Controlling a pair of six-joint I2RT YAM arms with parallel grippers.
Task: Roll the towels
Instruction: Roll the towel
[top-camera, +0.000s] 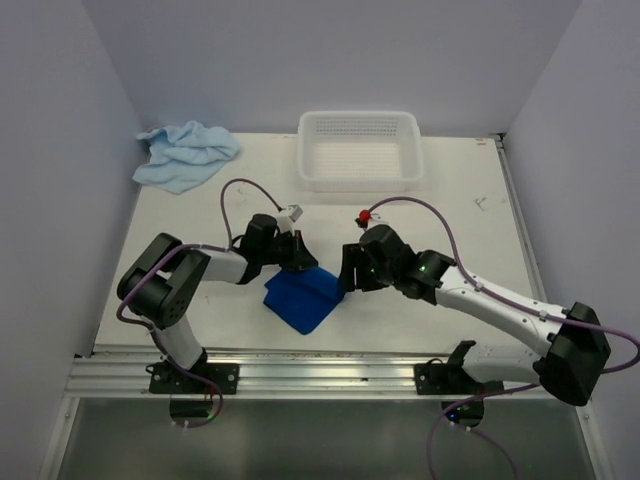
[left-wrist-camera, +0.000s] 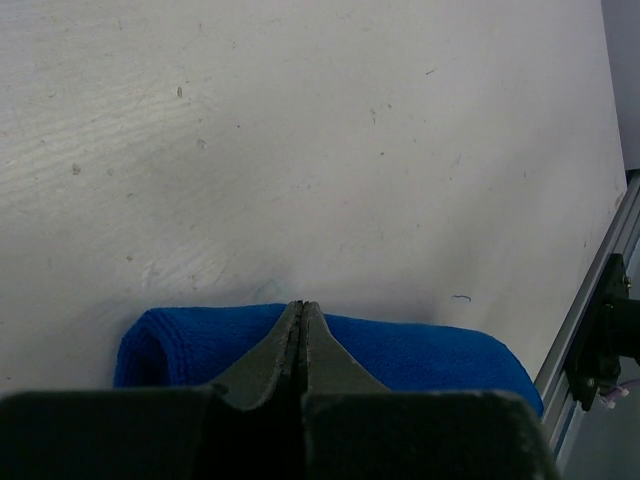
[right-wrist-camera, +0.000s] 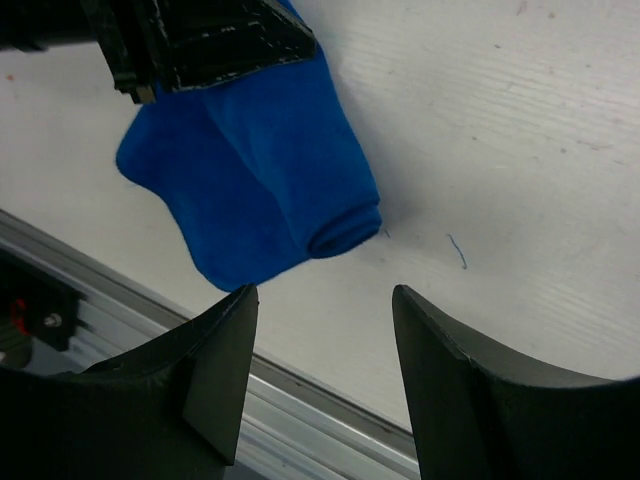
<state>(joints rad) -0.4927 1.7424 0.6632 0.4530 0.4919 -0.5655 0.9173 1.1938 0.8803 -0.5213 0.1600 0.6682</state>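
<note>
The dark royal blue towel (top-camera: 303, 298) lies partly rolled on the table near the front edge. It also shows in the left wrist view (left-wrist-camera: 420, 350) and in the right wrist view (right-wrist-camera: 260, 170), where its rolled end faces me. My left gripper (top-camera: 297, 262) is shut, with its fingertips (left-wrist-camera: 302, 305) down at the towel's far fold; no cloth shows between the jaws. My right gripper (top-camera: 345, 275) is open and empty just right of the towel (right-wrist-camera: 322, 295). The pale sky blue towel (top-camera: 185, 153) lies crumpled at the far left corner.
A white perforated basket (top-camera: 360, 182) stands at the back middle of the table. An aluminium rail (top-camera: 320, 375) runs along the table's front edge, close to the dark towel. Walls enclose the table at the left, back and right.
</note>
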